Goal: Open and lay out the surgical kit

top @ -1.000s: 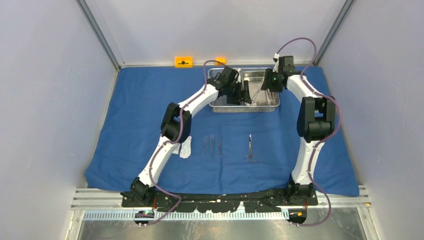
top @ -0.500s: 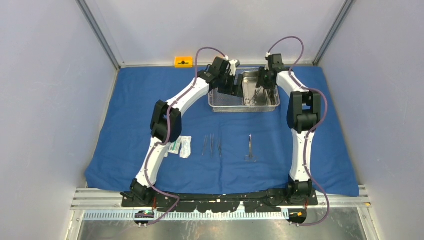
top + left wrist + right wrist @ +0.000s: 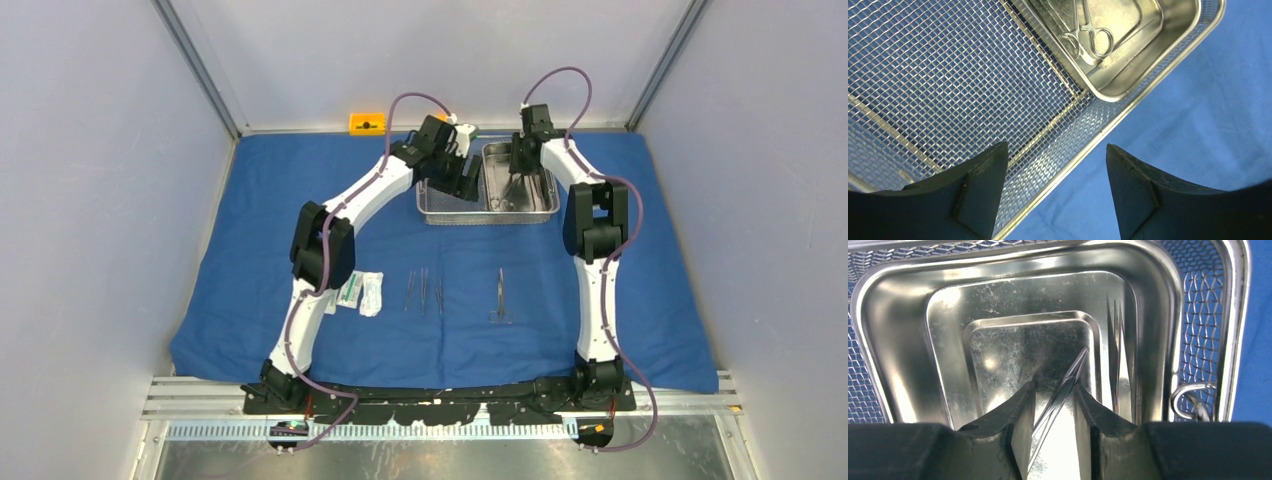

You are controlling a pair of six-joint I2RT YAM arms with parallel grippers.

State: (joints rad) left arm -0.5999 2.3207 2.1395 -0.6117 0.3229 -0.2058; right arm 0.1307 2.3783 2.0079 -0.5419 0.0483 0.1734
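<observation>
Two arms reach to the far side of the cloth (image 3: 250,230), which is spread flat over the table. The basket (image 3: 445,210) stands there with the tray (image 3: 540,195) inside its right part. The left gripper (image 3: 1055,195) hangs with its jaws wide and nothing between them, over the basket's near rim, just beside the tray corner where a ring-handled tool (image 3: 1088,40) lies. The right gripper (image 3: 1054,387) is down in the tray, jaws narrow and straddling a thin instrument (image 3: 1068,380), with a gap showing on one side. Tweezers (image 3: 1115,350) lie along the tray wall. Nearer the bases, packets (image 3: 362,292), slim forceps (image 3: 423,290) and scissors (image 3: 500,297) lie in a row on the cloth. An orange block (image 3: 367,123) sits at the far edge.
</observation>
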